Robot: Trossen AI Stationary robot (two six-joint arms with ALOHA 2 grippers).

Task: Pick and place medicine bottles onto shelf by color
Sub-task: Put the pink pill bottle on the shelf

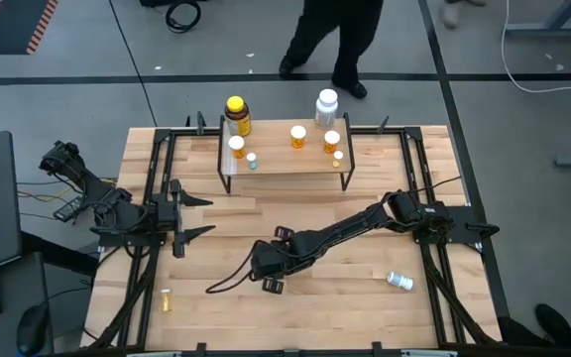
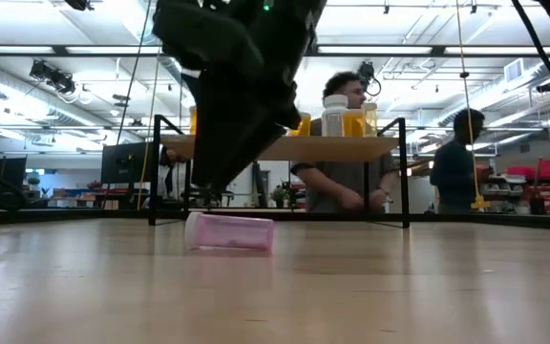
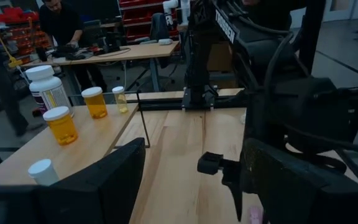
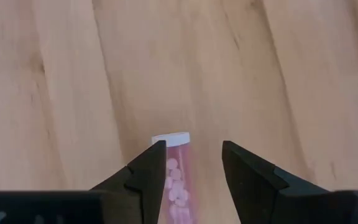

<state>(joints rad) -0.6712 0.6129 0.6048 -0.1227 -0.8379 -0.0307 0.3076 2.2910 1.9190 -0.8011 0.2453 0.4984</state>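
right gripper (image 4: pixel 191 168): reaches to the table's middle, low over the wood, fingers parted on either side of the pink vial, a gap showing between vial and at least one finger; no grip seen
pink vial (image 4: pixel 178 180): lies on its side on the tabletop, white cap pointing away from the wrist, small pills visible inside; low view shows it flat on the wood (image 2: pixel 229 232) just under the dark arm
left gripper (image 1: pixel 198 216): parked at the table's left side, fingers spread wide, nothing between them
shelf (image 1: pixel 285 157): at the far edge of the table, wooden top on black legs
big yellow bottle (image 1: pixel 237 116): upright at the shelf's far left corner
big white bottle (image 1: pixel 326 107): upright at the far right part of the shelf
orange vials: white-capped, one at shelf left (image 1: pixel 237 148), one mid (image 1: pixel 298 137), one right (image 1: pixel 331 143)
small teal vial (image 1: pixel 252 161): on the shelf, just beside the left orange vial
small yellow vial on shelf (image 1: pixel 338 157): near the right front edge
stray yellow vial (image 1: pixel 166 299): on the table, near left corner, well apart from both grippers
stray white bottle (image 1: pixel 399 281): lying on its side on the table, near right part
table (image 1: pixel 365 307): light wood planks
people: one standing behind the shelf (image 2: pixel 337 143), another farther right in the room (image 2: pixel 458 158)
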